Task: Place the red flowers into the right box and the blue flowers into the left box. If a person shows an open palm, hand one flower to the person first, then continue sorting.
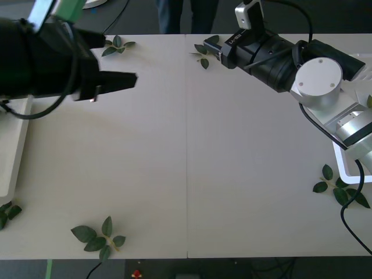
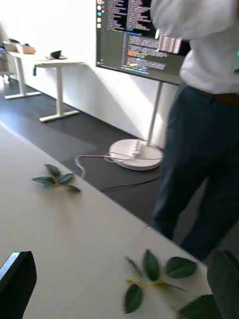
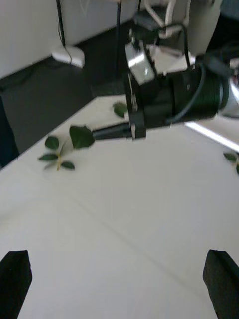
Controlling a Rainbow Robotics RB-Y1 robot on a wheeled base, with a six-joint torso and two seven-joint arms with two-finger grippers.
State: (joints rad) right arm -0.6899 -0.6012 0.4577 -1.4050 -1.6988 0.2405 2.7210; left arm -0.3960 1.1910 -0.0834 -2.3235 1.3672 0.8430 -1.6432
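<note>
Left box edge, both end effectors spread, empty

We are looking into a lab or office; a large monitor on a round-based stand is showing code; desks are standing along the white wall.

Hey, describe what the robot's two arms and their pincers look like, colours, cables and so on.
Both arms are bulky black cylinders. The right arm has a round silver-white joint cap, a white wrist camera and black cables looping beside it. The left arm also trails a black cable. The left pincer and right pincer have black, tapered fingers.
</note>
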